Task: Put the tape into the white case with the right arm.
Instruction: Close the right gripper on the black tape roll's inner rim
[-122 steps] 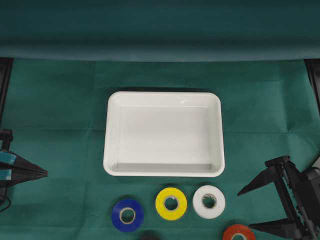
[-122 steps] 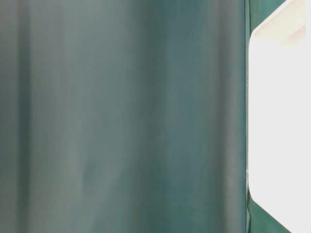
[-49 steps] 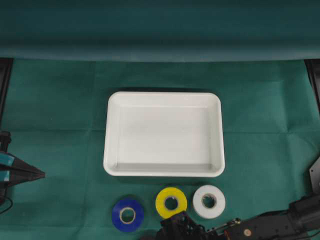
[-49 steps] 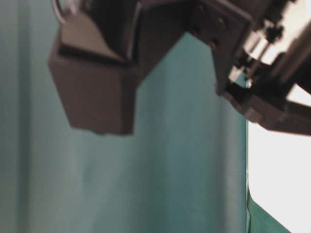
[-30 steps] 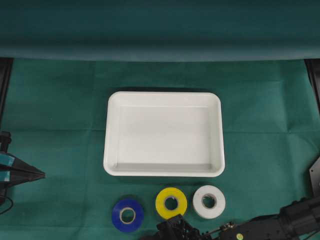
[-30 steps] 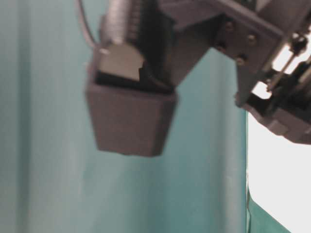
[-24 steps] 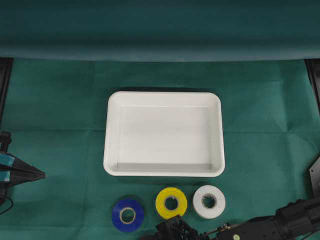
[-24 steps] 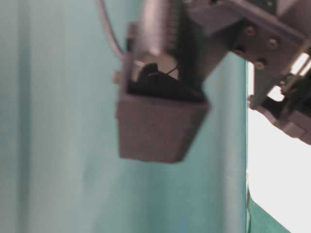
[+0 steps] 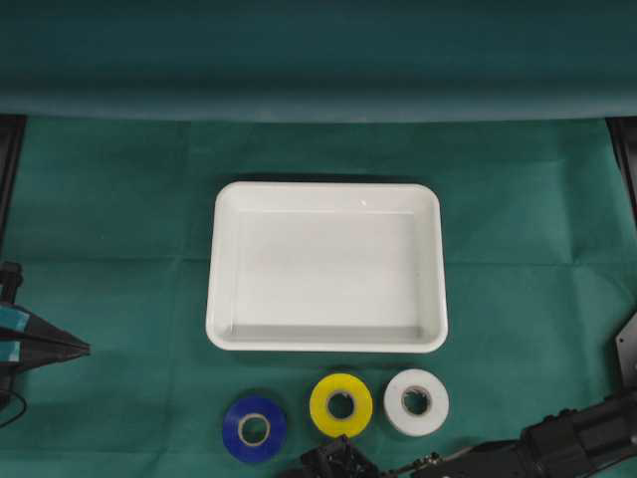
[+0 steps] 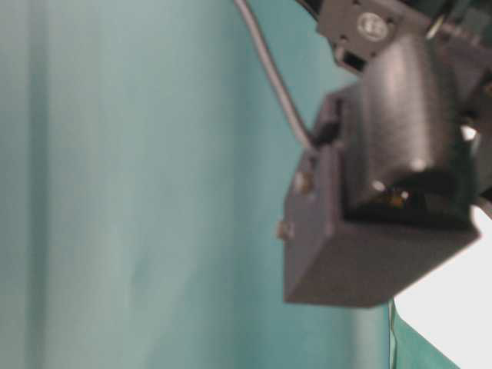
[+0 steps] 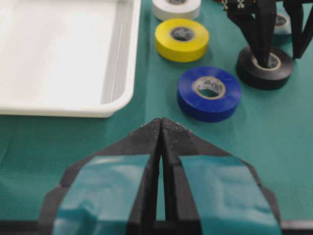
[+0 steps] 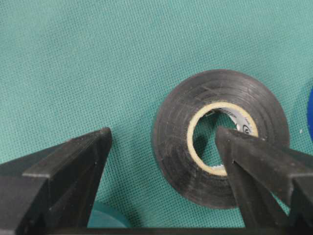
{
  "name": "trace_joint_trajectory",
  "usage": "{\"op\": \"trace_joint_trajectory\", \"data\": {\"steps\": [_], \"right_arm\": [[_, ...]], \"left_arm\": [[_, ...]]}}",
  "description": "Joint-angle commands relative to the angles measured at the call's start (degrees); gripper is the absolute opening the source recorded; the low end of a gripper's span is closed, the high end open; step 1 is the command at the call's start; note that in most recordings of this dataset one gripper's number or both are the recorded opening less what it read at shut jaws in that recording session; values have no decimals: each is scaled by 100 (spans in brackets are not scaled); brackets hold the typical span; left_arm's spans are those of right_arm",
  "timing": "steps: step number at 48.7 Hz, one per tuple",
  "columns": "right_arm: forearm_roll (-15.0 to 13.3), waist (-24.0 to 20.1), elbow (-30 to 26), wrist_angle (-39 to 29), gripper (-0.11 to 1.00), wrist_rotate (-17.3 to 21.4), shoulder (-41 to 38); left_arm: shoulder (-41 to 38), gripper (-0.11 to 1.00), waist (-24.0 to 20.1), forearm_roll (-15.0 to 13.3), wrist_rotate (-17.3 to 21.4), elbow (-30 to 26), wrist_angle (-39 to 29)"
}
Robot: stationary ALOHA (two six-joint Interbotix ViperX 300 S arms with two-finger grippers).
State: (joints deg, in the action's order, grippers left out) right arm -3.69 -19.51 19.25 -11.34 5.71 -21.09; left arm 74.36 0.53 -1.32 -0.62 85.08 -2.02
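the right gripper (image 12: 161, 142) is hanging wide open over the black tape roll (image 12: 220, 144), one finger (image 12: 244, 156) dipping into the roll's core and the other standing outside on the cloth, likely so that closing will be pinching the roll's wall. that roll is lying flat on the green cloth (image 9: 119, 199) at the near edge, below the row of blue (image 9: 254, 428), yellow (image 9: 340, 404) and white rolls (image 9: 416, 401) and well apart from the empty white case (image 9: 326, 267). the right arm (image 9: 557, 448) is reaching low along the bottom edge, while the left gripper (image 11: 161, 134), pressed closed and holding nothing, is sitting parked at the left side.
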Motion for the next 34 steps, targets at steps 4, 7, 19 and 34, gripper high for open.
{"op": "trace_joint_trajectory", "data": {"steps": [4,7,19,34], "right_arm": [[-9,-18,-114,26,82,9,97],[-9,-18,-114,26,82,9,97],[-26,18,-185,26,50,9,105],[-26,44,-255,-141,0,9,105]], "left_arm": [[-44,0,9,0,-9,-53,26],[-44,0,9,0,-9,-53,35],[-35,0,9,0,-9,-53,26],[-35,0,9,0,-9,-53,26]]}}
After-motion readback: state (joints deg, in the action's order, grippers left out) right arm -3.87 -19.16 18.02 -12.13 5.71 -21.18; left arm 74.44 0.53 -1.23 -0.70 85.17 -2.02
